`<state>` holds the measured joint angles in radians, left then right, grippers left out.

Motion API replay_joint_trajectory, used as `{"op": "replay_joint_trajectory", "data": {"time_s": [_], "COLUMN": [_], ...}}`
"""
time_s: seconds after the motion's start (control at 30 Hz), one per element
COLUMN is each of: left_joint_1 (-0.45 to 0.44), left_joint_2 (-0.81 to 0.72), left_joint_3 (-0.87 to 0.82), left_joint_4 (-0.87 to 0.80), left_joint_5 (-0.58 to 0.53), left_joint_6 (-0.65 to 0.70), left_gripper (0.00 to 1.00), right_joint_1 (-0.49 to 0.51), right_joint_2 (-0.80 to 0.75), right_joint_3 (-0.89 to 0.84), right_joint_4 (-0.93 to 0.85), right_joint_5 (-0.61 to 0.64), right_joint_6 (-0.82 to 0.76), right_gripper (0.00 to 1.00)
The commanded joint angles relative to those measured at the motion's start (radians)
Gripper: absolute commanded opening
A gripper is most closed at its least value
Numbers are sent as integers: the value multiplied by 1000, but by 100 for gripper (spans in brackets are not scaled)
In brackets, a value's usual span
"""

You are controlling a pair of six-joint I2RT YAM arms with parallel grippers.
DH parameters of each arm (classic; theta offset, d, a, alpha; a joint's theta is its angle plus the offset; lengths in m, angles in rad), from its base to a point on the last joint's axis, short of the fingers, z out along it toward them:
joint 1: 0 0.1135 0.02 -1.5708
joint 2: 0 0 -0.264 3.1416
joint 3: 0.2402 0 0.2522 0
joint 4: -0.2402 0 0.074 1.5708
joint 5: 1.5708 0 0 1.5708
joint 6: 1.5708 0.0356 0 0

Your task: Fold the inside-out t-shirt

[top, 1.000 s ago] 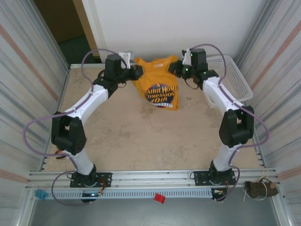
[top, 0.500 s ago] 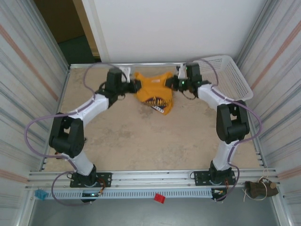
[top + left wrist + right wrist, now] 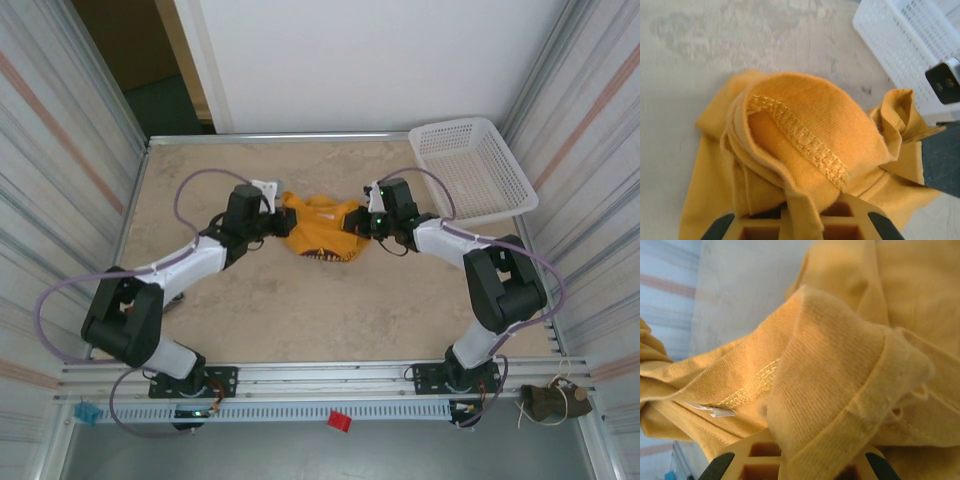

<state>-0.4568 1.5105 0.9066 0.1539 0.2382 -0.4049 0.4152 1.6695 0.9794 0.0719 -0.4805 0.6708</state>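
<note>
2-sided hold: L gripper (image 3: 281,222) clenched on shirt (image 3: 322,230) edge, R gripper (image 3: 353,222) clenched on opposite edge; shirt bunched btwn them, sagging onto table (image 3: 300,310).

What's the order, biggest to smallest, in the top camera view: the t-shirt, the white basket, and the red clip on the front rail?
1. white basket
2. t-shirt, bunched up
3. red clip, clearly smallest

Robot lab cell: corrugated walls (image 3: 60,150), rail-edged table (image 3: 300,310).

Lettering (image 3: 326,253) of t-shirt (image 3: 318,222) bunched, illegible
</note>
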Motion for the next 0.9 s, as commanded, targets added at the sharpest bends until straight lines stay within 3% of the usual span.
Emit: {"op": "replay_joint_trajectory", "data": {"time_s": [0.0, 0.27, 0.53, 0.6, 0.7, 0.77, 0.87], "left_joint_1": [38, 53, 63, 67, 81, 92, 99], "left_joint_2": [118, 454, 645, 665, 642, 577, 457], "left_joint_3": [142, 463, 620, 658, 691, 683, 665], "left_joint_4": [-33, -162, -300, -346, -402, -410, -436], "left_joint_5": [-18, 9, -48, -58, -39, -11, 5], "left_joint_6": [67, 99, 102, 118, 145, 156, 171], "left_gripper": [0, 0, 3, 11, 44, 57, 67], "right_joint_1": [-36, -67, -52, -57, -70, -74, -75], "right_joint_2": [44, 152, 197, 200, 153, 64, -76], "right_joint_3": [66, 75, 39, 35, 28, 16, 2], "right_joint_4": [-61, -73, -127, -123, -139, -174, -239], "right_joint_5": [107, 192, 286, 261, 224, 234, 274], "right_joint_6": [8, 101, 173, 170, 140, 102, 62], "right_gripper": [0, 0, 0, 13, 38, 46, 51]}}
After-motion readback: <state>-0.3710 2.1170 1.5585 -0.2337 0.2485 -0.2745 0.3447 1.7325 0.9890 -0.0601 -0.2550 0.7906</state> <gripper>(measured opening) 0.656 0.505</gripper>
